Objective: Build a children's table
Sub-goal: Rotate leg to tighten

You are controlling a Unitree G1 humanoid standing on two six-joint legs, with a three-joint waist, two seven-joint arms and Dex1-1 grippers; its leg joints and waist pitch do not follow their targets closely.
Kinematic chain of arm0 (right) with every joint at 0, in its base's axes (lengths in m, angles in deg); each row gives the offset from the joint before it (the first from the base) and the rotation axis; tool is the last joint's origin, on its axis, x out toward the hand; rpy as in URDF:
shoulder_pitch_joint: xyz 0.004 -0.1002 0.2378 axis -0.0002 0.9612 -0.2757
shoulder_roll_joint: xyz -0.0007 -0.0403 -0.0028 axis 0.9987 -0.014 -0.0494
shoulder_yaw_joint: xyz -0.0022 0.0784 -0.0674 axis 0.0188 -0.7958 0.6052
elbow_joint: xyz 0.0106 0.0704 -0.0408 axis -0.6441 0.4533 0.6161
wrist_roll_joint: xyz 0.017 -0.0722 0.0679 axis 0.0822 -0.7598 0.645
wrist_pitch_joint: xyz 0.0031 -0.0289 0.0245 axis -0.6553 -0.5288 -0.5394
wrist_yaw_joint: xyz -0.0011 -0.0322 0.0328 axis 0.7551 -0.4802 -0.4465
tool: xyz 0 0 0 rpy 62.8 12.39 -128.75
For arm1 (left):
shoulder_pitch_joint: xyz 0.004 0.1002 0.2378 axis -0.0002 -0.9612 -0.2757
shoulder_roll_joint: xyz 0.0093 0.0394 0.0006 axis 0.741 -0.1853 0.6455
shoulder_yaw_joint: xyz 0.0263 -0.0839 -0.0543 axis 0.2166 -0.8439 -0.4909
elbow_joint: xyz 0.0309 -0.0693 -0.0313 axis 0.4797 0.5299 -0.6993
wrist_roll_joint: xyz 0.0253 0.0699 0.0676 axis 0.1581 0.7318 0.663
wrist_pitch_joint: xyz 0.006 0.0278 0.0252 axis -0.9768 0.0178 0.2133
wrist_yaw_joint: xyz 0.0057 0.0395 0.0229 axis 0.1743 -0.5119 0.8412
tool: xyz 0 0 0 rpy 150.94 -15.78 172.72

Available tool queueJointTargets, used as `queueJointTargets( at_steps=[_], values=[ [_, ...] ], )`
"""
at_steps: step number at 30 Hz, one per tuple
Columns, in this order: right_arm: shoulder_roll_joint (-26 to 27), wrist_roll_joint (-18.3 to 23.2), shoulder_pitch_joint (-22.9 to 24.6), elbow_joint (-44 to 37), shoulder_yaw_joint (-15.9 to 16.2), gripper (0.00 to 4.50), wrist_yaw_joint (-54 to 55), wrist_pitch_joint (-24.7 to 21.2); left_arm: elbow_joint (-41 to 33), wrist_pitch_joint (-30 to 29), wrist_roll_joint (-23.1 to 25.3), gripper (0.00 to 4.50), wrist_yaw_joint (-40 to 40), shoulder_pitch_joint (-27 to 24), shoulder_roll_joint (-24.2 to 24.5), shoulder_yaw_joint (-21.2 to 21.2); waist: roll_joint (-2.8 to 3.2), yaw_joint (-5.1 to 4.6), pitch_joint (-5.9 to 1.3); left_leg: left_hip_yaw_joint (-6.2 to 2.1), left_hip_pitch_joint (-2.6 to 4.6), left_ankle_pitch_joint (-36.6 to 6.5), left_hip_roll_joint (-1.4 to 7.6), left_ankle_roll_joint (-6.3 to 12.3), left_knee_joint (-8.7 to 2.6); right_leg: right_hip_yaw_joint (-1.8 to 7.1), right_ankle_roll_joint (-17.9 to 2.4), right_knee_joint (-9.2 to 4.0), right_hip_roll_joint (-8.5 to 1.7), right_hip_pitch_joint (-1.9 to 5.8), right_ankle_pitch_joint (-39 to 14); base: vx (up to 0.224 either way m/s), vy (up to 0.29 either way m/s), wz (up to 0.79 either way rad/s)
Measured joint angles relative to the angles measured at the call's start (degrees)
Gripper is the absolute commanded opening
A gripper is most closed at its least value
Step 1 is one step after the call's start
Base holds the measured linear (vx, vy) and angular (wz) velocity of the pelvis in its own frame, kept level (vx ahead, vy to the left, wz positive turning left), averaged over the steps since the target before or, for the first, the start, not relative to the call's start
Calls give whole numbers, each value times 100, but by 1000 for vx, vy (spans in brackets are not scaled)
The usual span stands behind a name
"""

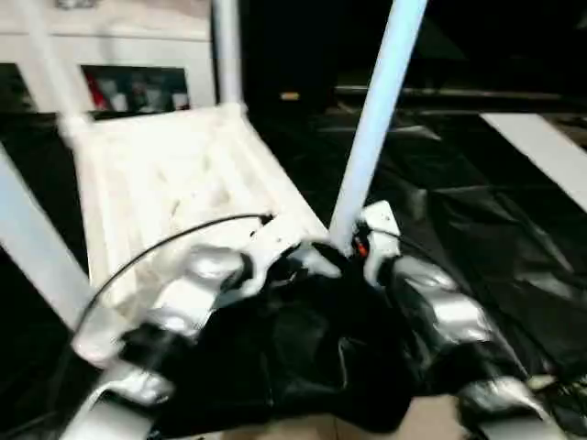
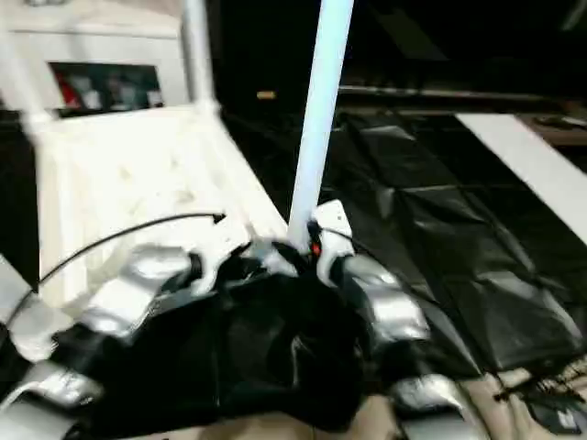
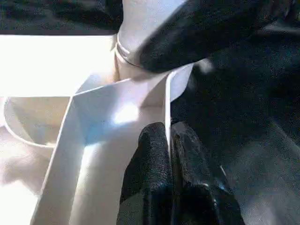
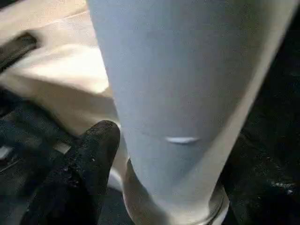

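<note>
The children's table lies upside down: its white ribbed tabletop (image 1: 183, 183) rests on the black-draped work table. White tube legs rise from its corner sockets, one at each of the four corners. My right gripper (image 4: 173, 154) sits at the base of the near right leg (image 4: 187, 70), just above its socket, with the leg standing inside it. My left gripper (image 3: 167, 140) is shut on the tabletop's thin upright wall (image 3: 166, 93) beside that socket (image 3: 126, 61).
Wrinkled black cloth (image 1: 477, 229) covers the work table to the right of the tabletop. A white strip (image 1: 541, 151) lies at the far right. A white shelf (image 1: 138, 87) stands behind. A black cable (image 1: 165, 243) arcs over my left forearm.
</note>
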Motion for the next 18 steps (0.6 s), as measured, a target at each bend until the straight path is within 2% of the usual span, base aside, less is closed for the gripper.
queueJointTargets(
  at_steps=[2, 8, 13, 14, 18],
  values=[
    [-326, 120, 191, -311, 140, 333, -610, -52, -121, 137, -115, 0, 460, -105, 236, 13, 12, 34, 1, 0, -7, 0, 1, 0, 0, -1, -11, 1, 0, 0, 4, 0, 0, 0],
    [-707, 256, 410, -765, 449, 333, -1531, -56, -353, 94, -449, 0, 1373, -183, 657, 143, 27, 133, 16, 22, -17, 0, -1, -1, 29, 12, -16, -6, -10, -3, 6, 0, 0, 0],
    [-812, 375, 468, -1026, 492, 333, -1806, -210, -432, 76, -560, 0, 1721, -209, 822, 224, 19, 157, 21, 23, -17, 0, 0, -1, 32, 12, -16, -1, -11, -4, 6, 0, 0, 0],
    [-857, 380, 471, -1099, 541, 308, -1863, -246, -431, 91, -561, 0, 1770, -210, 853, 228, 18, 157, 22, 23, -17, 0, 1, -1, 32, 11, -17, 0, -10, -4, 7, 0, 0, 0],
    [-950, 370, 470, -1188, 674, 283, -2043, -276, -383, 163, -558, 0, 1827, -198, 880, 230, 18, 153, 21, 22, -15, 0, 1, -1, 35, 12, -18, 2, -10, -3, 8, 0, 0, 0]
  ],
)
